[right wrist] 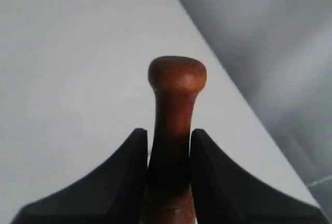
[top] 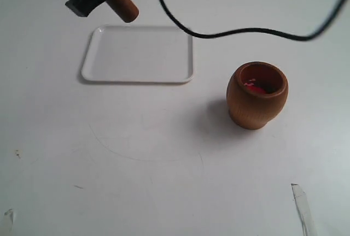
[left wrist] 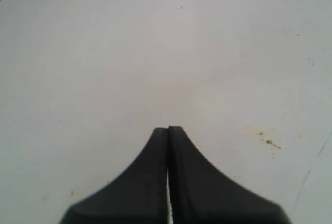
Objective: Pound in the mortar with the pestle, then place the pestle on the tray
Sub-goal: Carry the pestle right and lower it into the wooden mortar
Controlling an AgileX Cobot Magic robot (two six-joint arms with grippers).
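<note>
Mortar [top: 257, 98] holding red bits [top: 255, 87], white tray [top: 138, 55] beyond, right gripper [right wrist: 168, 135] clamping pestle [right wrist: 176, 79], left gripper [left wrist: 168, 128] pressed together

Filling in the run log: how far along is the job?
The pestle is out of the mortar, and pounding has not begun yet. In hand: the right gripper holds the pestle in the air by a corner of the tray. Left: pound in the mortar with it, then set it on the tray and release.

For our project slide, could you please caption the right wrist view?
Right gripper clamps the pestle by its thin neck, small knob protruding, white table behind.
</note>
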